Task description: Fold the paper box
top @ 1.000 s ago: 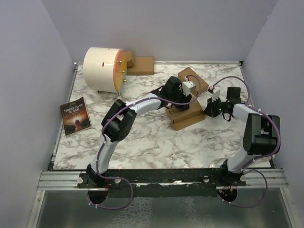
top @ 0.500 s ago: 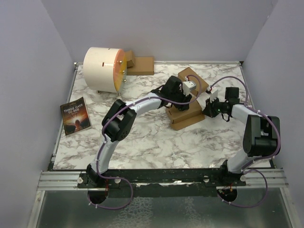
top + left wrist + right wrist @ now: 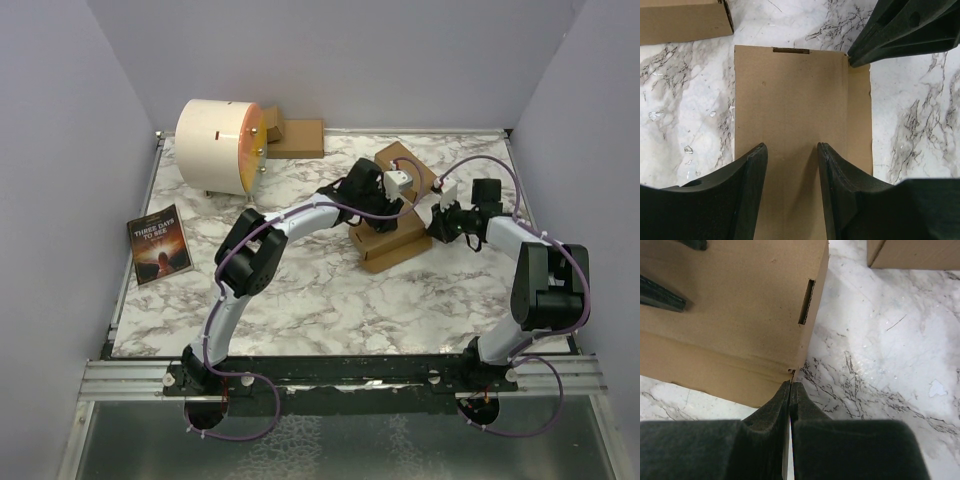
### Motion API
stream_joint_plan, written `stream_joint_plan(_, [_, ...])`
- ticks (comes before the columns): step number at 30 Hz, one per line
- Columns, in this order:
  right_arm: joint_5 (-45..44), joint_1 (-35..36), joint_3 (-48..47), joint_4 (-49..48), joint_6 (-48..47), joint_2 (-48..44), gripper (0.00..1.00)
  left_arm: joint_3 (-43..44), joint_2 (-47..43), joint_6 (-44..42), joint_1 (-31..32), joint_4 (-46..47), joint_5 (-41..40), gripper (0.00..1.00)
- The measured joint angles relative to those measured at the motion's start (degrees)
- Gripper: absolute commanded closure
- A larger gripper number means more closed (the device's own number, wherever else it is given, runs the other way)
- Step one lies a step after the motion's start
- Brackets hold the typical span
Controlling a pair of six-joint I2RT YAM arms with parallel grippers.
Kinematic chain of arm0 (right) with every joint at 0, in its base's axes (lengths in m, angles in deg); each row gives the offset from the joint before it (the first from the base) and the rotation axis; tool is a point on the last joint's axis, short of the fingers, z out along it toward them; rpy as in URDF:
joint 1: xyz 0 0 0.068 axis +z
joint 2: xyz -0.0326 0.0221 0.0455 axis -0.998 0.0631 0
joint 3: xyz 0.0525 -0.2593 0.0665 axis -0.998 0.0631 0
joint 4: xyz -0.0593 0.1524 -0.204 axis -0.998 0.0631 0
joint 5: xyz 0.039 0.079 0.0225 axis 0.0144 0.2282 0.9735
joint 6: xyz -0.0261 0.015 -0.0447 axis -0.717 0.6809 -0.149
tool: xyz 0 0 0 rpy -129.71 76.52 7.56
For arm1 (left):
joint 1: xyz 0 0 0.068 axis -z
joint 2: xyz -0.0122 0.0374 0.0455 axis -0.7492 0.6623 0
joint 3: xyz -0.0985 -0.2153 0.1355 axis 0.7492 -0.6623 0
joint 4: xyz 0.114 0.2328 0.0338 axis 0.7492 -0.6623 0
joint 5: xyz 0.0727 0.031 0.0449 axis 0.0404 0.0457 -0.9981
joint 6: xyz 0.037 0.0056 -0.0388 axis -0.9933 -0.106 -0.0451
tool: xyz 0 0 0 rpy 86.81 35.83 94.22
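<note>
The paper box [image 3: 392, 243] is a small oblong brown carton right of the table's middle. Its top panel [image 3: 790, 100] fills the left wrist view, with a slot [image 3: 791, 50] at the far edge. My left gripper [image 3: 791, 150] stands open just over that panel, fingers [image 3: 752, 172] apart with only the flat cardboard beneath; from above the left gripper [image 3: 385, 210] sits over the box's far part. My right gripper [image 3: 790, 385] is shut, its tips touching the box's lower corner beside a side slot [image 3: 806, 302]. From above, the right gripper [image 3: 433, 228] sits at the box's right end.
A twin brown carton [image 3: 408, 168] lies just behind the box. A white drum with an orange face [image 3: 220, 145] and small brown cardboard pieces [image 3: 295, 135] stand at the back left. A book [image 3: 160, 243] lies at the left edge. Walls enclose three sides.
My right wrist has shifted slightly toward the far side at the box's right end. The box and my left arm have not visibly moved.
</note>
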Motion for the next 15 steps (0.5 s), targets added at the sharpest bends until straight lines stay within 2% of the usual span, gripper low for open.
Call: stream_joint_plan(15, [-2.86, 1.27, -5.42, 1.92, 1.42, 2.32, 0.97, 2.25, 1.14, -1.40, -0.09, -1.38, 0.17, 0.52])
